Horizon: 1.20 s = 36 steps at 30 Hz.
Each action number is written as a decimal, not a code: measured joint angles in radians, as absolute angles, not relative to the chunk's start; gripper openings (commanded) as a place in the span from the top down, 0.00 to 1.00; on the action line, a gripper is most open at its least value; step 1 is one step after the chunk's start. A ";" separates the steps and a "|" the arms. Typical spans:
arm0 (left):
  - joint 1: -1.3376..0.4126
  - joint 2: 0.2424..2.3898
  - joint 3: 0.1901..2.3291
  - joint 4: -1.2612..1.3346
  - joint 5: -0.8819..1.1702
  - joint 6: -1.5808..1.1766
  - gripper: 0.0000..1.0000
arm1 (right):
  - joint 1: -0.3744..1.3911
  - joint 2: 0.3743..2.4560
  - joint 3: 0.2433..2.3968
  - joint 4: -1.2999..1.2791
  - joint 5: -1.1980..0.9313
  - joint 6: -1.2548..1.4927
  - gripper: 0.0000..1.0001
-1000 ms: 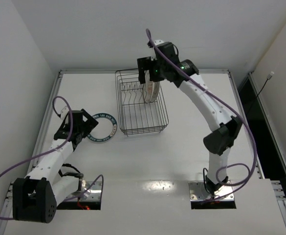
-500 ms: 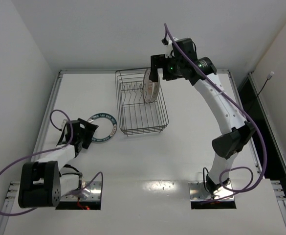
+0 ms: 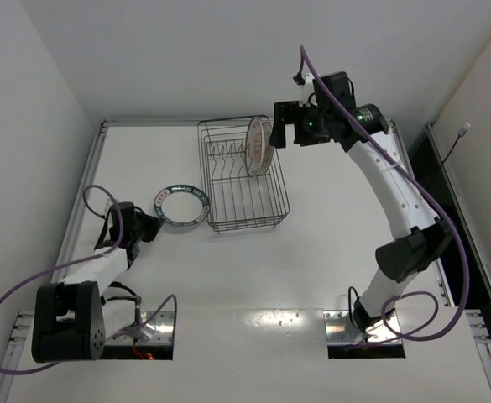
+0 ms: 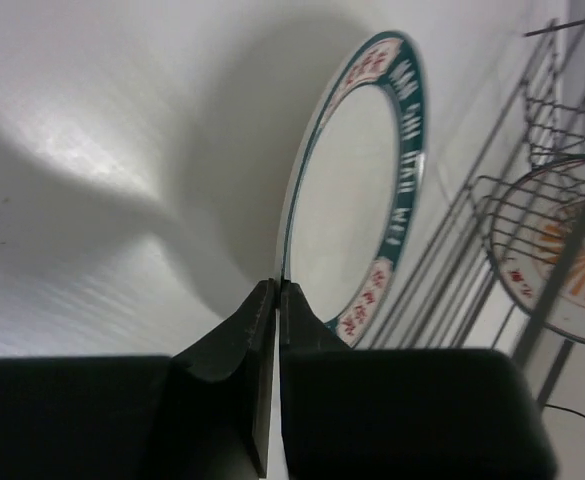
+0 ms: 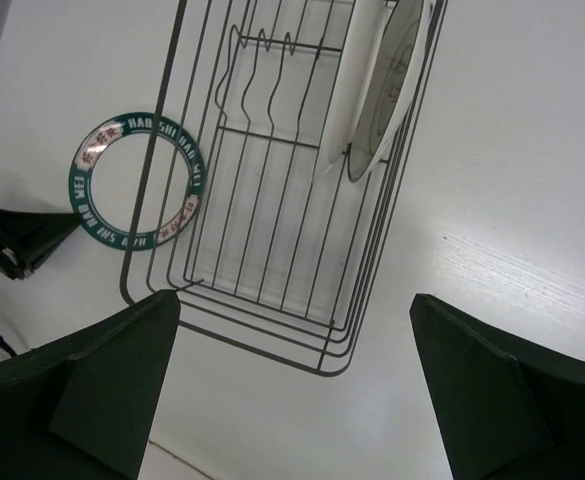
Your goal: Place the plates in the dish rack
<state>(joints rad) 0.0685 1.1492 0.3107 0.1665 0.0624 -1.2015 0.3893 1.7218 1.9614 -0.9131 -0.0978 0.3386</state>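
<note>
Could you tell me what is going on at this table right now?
Two robot arms are loading plates into the black wire dish rack. The orange-sunburst plate and a plain plate with a thin dark ring already stand upright at the rack's far right end. The right hand hangs open and empty above the rack. The left hand appears closed on the near rim of the teal-rimmed plate, which is on the table left of the rack, not yet loaded.

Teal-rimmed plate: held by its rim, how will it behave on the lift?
Teal-rimmed plate looks rigid and glossy, so it probably won't flex but could slip or swing in the left gripper, which pinches only its edge. Likely brittle; ease it between the dish rack prongs.
</note>
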 measured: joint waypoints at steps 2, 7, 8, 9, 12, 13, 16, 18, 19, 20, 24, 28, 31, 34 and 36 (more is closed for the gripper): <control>0.075 1.111 0.373 0.105 0.056 -1.184 1.00 | 0.380 1.719 1.944 -0.907 -0.133 0.338 0.07; 0.093 1.032 0.578 -0.023 0.027 -1.123 1.00 | 0.364 1.715 1.890 -0.852 -0.285 0.340 0.15; 0.095 1.017 0.618 -0.032 0.025 -1.116 1.00 | 0.360 1.715 1.877 -0.832 -0.326 0.342 0.16; 0.097 1.001 0.659 -0.046 0.030 -1.101 1.00 | 0.357 1.713 1.858 -0.803 -0.377 0.347 0.17; 0.098 0.966 0.738 -0.069 0.068 -1.068 1.00 | 0.347 1.711 1.794 -0.705 -0.553 0.390 0.19; 0.098 0.956 0.754 -0.074 0.087 -1.057 1.00 | 0.343 1.710 1.766 -0.661 -0.617 0.413 0.19; 0.098 0.936 0.777 -0.085 0.164 -1.044 1.00 | 0.334 1.710 1.691 -0.540 -0.762 0.495 0.19; 0.098 0.931 0.777 -0.098 0.221 -1.039 1.00 | 0.329 1.711 1.653 -0.463 -0.835 0.551 0.19; 0.098 0.931 0.777 -0.106 0.246 -1.039 1.00 | 0.327 1.711 1.639 -0.429 -0.862 0.574 0.19; 0.098 0.931 0.777 -0.114 0.270 -1.040 1.00 | 0.326 1.711 1.624 -0.393 -0.885 0.598 0.19; 0.098 0.920 0.777 -0.158 0.305 -1.026 1.00 | 0.323 1.711 1.587 -0.307 -0.946 0.667 0.19; 0.099 0.904 0.767 -0.250 0.239 -1.002 0.68 | 0.323 1.711 1.584 -0.260 -0.975 0.696 0.19; 0.109 0.893 0.682 -0.255 0.199 -1.029 0.44 | 0.323 1.711 1.583 -0.248 -0.982 0.708 0.18; 0.146 0.895 0.526 -0.244 0.192 -1.099 0.41 | 0.322 1.711 1.576 -0.239 -0.989 0.713 0.17; 0.177 0.905 0.407 -0.229 0.195 -1.166 0.37 | 0.319 1.711 1.569 -0.237 -0.997 0.715 0.17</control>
